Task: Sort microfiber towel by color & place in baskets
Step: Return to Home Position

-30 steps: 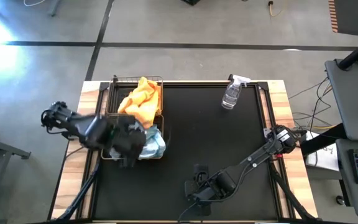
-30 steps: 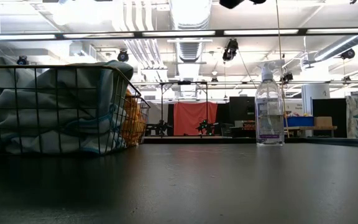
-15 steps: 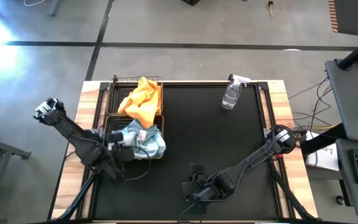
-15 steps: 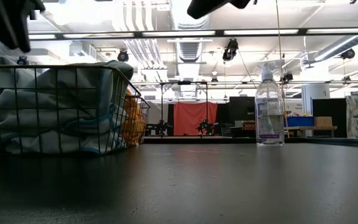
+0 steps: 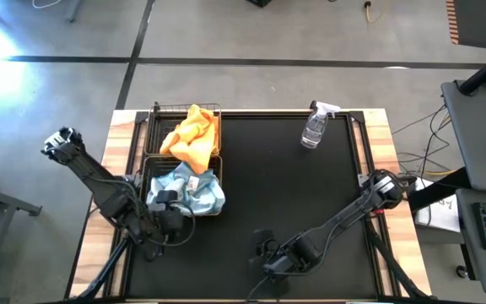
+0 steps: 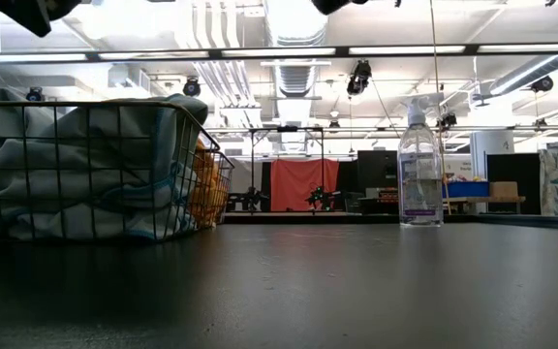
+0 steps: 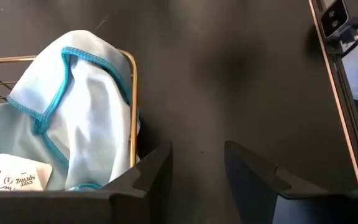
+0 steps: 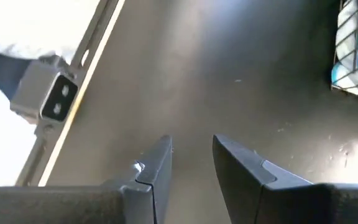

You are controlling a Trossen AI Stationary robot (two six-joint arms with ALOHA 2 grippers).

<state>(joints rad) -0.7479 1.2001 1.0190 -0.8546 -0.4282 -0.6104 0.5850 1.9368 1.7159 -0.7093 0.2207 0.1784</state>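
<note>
As the left gripper (image 7: 197, 152), gaping empty like the right gripper (image 8: 191, 146), hangs beside the black wire-mesh basket (image 7: 133, 87), it could snag its pale blue microfiber towel (image 7: 86, 112).

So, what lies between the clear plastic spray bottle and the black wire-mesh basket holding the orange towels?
Nothing: the high view shows only bare black tabletop between the clear spray bottle and the black wire basket of orange towels.

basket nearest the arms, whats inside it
Pale blue towels with teal edging fill the basket, with a white tag showing on them. Anything beneath them is covered.
</note>
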